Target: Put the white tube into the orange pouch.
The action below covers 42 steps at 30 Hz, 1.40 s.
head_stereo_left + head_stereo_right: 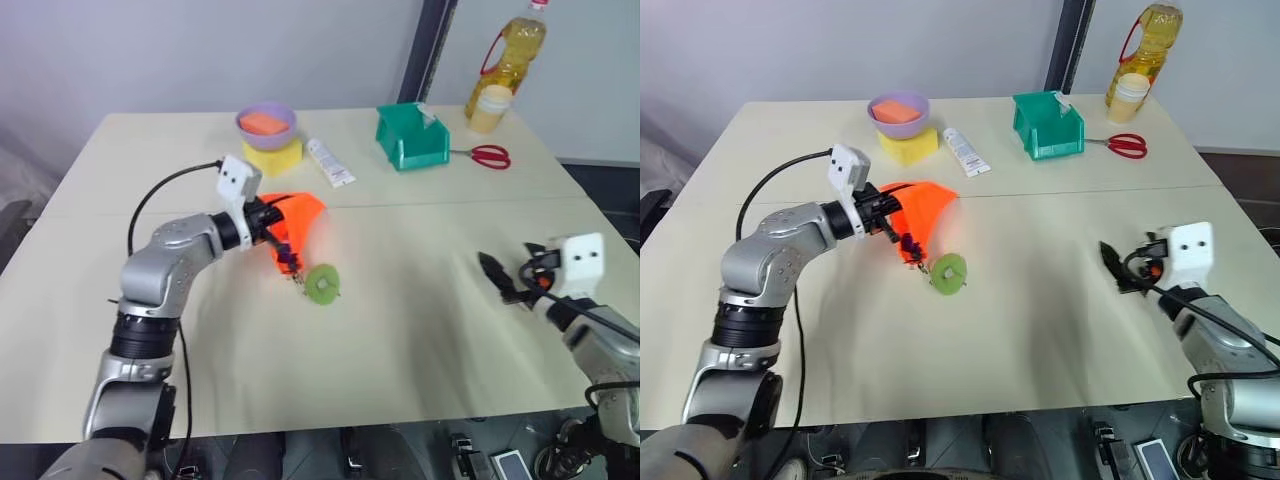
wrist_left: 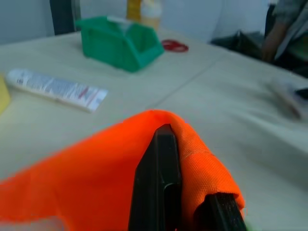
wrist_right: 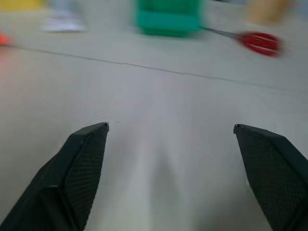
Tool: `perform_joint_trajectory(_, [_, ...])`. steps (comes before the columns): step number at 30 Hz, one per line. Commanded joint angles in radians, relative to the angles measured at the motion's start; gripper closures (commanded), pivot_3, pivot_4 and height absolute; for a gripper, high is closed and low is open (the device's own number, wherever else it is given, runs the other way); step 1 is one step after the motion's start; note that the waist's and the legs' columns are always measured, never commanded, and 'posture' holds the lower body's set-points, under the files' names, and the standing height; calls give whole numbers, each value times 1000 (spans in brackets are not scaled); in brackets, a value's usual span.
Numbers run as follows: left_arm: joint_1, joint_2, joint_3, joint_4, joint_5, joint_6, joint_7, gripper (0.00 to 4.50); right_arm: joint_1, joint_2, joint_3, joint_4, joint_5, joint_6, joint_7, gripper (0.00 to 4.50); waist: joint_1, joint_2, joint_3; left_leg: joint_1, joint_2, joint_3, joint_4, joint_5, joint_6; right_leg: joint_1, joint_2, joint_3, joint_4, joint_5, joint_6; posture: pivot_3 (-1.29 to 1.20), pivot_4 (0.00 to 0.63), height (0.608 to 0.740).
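1. Left gripper [image 1: 892, 222]: clamped on the orange pouch [image 1: 923, 213], which is held lifted off the table [image 1: 1040, 300].
2. Right gripper [image 3: 171, 159]: spread wide, nothing between its fingers, well apart from the pouch.
3. White tube: lying on the table between the yellow sponge and the green bin, not inside the pouch.

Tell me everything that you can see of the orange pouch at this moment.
The orange pouch is bright orange woven-looking fabric, limp and bunched. The left gripper is shut on its edge and holds it lifted, so it hangs in a rough triangle above the table. In the left wrist view the cloth folds over one black finger. A dark cord with a small purple toggle hangs from it down to a round green disc. What it holds inside cannot be seen.
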Motion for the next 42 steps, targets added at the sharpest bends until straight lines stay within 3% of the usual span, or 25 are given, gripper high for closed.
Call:
perform_joint_trajectory(1, [-17,6,24,-60,-22,9,17,4500,6,32,-52,-28,-20,46,-88,64,-7,0,0,0,0,0,0,0,0,0,0,0,0,0,0,0,150,731])
perform_joint_trajectory(12, [176,173,42,-45,25,-91,-89,4500,-26,266,-55,-135,-45,255,-374,64,0,4,-2,1,0,0,0,0,0,-2,0,1,5,-1,-1,0,150,731])
perform_joint_trajectory(19, [239,234,41,-32,30,-134,-158,4500,-88,309,-69,-42,-82,222,-426,64,-3,4,-2,1,0,1,1,0,0,-1,-1,1,4,-1,-1,0,150,731])
perform_joint_trajectory(22, [254,248,36,-17,41,-142,-175,4500,-113,312,-83,32,-111,168,-450,871,-5,4,-2,1,0,0,0,0,0,-1,-1,1,4,-1,-1,0,150,731])
perform_joint_trajectory(26, [262,251,43,-8,39,-147,-185,4500,-108,299,-60,44,-124,141,-428,2882,-6,4,-2,1,0,0,-1,0,0,-2,0,1,4,-1,-1,0,150,731])
perform_joint_trajectory(27, [262,251,43,-5,42,-149,-185,4500,-107,299,-56,41,-126,139,-426,3195,-6,4,-2,1,0,0,-1,0,0,-2,0,1,4,-1,-1,0,150,731])
perform_joint_trajectory(30, [258,249,44,3,46,-152,-187,4500,-104,292,-45,33,-136,134,-419,3195,-6,4,-2,1,0,0,-1,0,0,-2,0,1,4,-1,-1,0,150,731])
perform_joint_trajectory(34, [245,240,48,21,42,-152,-186,4500,-85,225,39,-26,-155,38,-292,3195,-6,5,-2,1,0,0,-1,0,0,-2,0,1,4,-1,-1,0,150,731])
perform_joint_trajectory(39, [227,238,44,37,25,-141,-214,4500,22,39,255,-217,-67,-77,130,3195,-10,5,-2,2,0,0,-3,0,0,-2,1,1,4,-2,0,0,150,731])
perform_joint_trajectory(42, [219,246,42,29,4,-117,-249,4500,37,-18,320,-336,88,-18,280,3195,-6,4,-2,1,1,-1,-3,0,0,-2,1,0,4,-2,0,0,150,731])
